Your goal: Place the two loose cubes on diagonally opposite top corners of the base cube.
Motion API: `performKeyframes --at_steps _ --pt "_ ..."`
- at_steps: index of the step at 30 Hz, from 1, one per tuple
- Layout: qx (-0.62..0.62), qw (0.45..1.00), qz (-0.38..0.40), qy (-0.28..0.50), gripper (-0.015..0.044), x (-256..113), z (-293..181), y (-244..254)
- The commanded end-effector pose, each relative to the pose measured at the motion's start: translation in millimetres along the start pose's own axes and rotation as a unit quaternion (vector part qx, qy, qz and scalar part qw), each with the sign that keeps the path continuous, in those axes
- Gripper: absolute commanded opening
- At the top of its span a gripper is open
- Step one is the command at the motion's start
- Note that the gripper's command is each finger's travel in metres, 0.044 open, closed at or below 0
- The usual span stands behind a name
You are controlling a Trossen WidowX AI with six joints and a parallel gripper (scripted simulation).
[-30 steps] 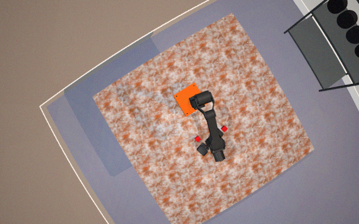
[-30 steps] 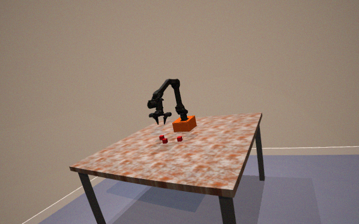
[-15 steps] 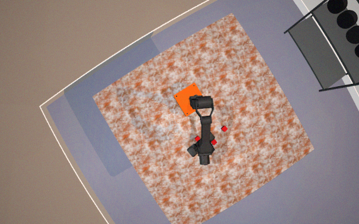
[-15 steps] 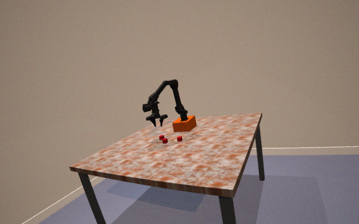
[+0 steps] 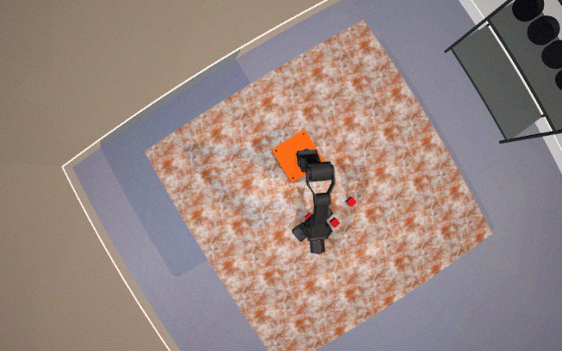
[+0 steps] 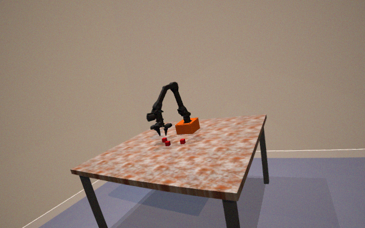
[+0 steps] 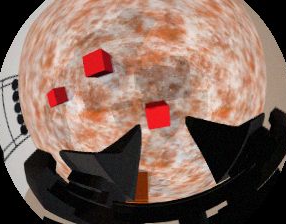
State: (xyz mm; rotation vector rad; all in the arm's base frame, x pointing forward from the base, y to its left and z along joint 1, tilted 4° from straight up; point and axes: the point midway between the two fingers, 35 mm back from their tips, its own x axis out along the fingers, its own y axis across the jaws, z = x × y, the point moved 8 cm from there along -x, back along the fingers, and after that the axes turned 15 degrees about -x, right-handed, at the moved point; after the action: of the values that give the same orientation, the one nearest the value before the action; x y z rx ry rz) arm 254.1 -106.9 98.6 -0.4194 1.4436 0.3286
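Three red cubes rest apart on the table; they look alike, and I cannot tell which is the fixed base cube. One cube (image 5: 307, 216) (image 6: 164, 139) (image 7: 158, 115) is nearest the gripper and partly hidden by the arm in the top view. A second cube (image 5: 334, 222) (image 6: 167, 143) (image 7: 97, 63) lies farther from the robot's base. The third cube (image 5: 350, 201) (image 6: 182, 141) (image 7: 57, 96) stands off to the side. My gripper (image 6: 162, 135) (image 7: 163, 124) points down above the nearest cube, its fingers apart, open and empty. In the top view the arm hides the fingertips.
The orange robot mount (image 5: 290, 159) (image 6: 184, 129) stands behind the cubes. The black arm (image 5: 321, 213) (image 6: 162, 96) arches from it over the cube area. The mottled table (image 5: 361, 283) (image 6: 200, 161) carries everything. A dark rack (image 5: 478, 83) stands beyond the table.
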Motion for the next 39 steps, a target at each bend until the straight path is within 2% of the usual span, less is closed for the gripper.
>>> performKeyframes --at_steps 1,24,30,39 --pt "-0.003 1.0 0.007 0.002 0.0265 8.2 -1.1 2.0" --pt "-0.003 1.0 0.007 0.002 0.0265 40.9 -1.3 2.6" --pt "-0.003 1.0 0.007 0.002 0.0108 40.9 -1.3 2.6" --pt "-0.003 1.0 0.007 0.001 0.0105 28.2 0.4 0.2"
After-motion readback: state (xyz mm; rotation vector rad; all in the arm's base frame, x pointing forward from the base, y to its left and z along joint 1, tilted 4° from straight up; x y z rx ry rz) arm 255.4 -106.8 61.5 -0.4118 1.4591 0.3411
